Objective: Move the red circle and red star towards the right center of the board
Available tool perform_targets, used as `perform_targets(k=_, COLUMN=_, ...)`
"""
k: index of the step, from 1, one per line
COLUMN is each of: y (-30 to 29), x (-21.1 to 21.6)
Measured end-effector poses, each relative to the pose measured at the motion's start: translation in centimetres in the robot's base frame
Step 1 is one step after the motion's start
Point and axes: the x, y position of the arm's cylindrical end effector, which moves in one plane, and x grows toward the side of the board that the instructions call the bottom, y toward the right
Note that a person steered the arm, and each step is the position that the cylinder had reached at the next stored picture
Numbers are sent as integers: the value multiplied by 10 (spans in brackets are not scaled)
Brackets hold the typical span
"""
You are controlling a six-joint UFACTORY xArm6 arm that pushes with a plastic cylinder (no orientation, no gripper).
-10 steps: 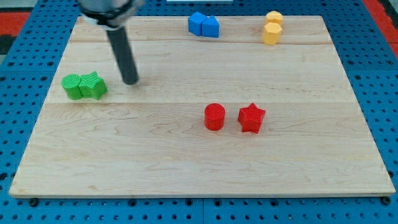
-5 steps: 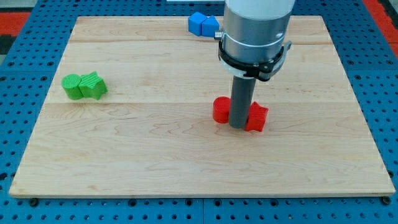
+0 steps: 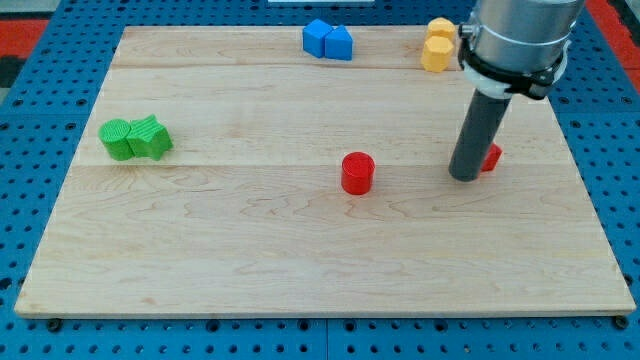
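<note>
The red circle (image 3: 357,172) stands on the wooden board (image 3: 300,260) a little right of its centre. The red star (image 3: 490,157) lies toward the board's right side and is mostly hidden behind my rod; only its right edge shows. My tip (image 3: 463,176) rests on the board against the star's left side, well to the right of the red circle.
Two green blocks (image 3: 135,138) sit together at the board's left. Two blue blocks (image 3: 328,41) sit at the top centre. Two yellow blocks (image 3: 437,45) sit at the top right, just left of the arm's grey body (image 3: 520,40).
My tip swept from the board's left to between the red blocks, then moved right. The red star slid right and slightly up with it. The red circle shifted slightly right.
</note>
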Motion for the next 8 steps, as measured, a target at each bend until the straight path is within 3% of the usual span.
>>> perform_targets(k=1, y=3, x=20)
perform_targets(k=2, y=17, x=12)
perform_targets(k=4, y=18, x=-34)
perform_targets(k=5, y=10, x=29)
perform_targets(k=6, y=-52, x=68)
perform_targets(k=7, y=-125, x=68)
perform_targets(k=8, y=-148, x=47)
